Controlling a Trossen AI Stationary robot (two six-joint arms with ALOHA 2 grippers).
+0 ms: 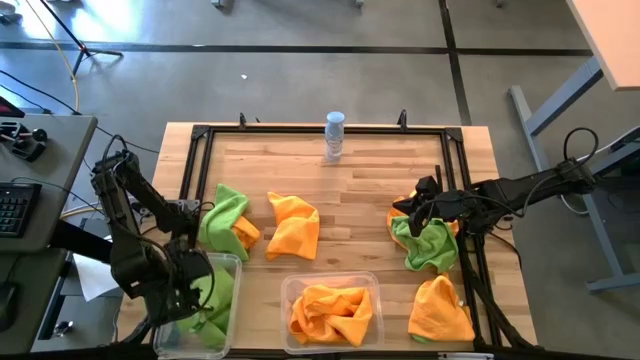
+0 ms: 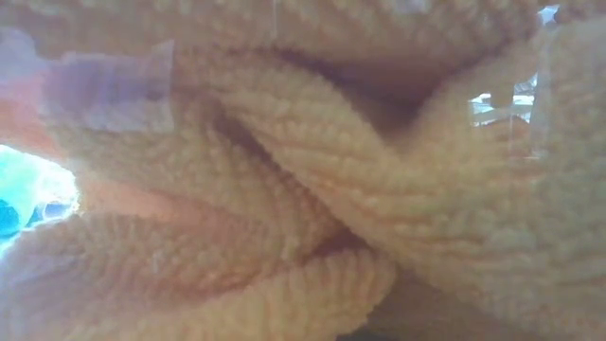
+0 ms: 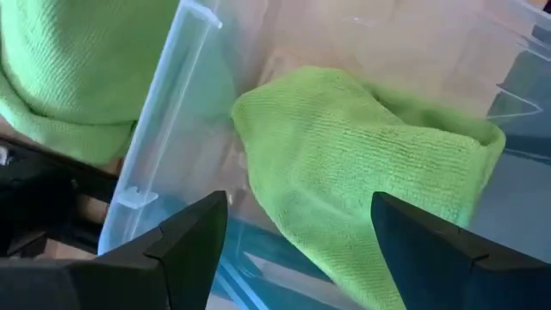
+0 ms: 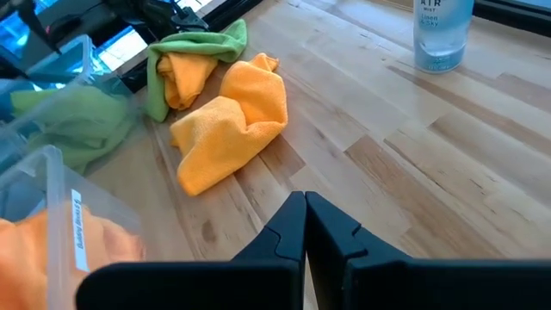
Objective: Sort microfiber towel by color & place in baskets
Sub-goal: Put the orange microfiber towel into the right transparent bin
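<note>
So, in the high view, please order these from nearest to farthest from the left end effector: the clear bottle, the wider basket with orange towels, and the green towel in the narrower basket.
Counting from the left end effector:
1. Green towel, directly under it in the narrower basket, front left.
2. Wider basket, to its right along the front edge.
3. Clear bottle, at the far edge, middle.

Item: two-arm manipulator. Finish: black throughout, matte. Left arm (image 1: 135,215): blocky jointed links, loose black cables along the outside. Right arm (image 1: 530,185): slimmer links, cable looping near the far joint. Left end effector (image 3: 297,250): two broad, flat, wedge-shaped black fingers. Right end effector (image 4: 306,226): two angular black fingers with stepped, faceted edges.
</note>
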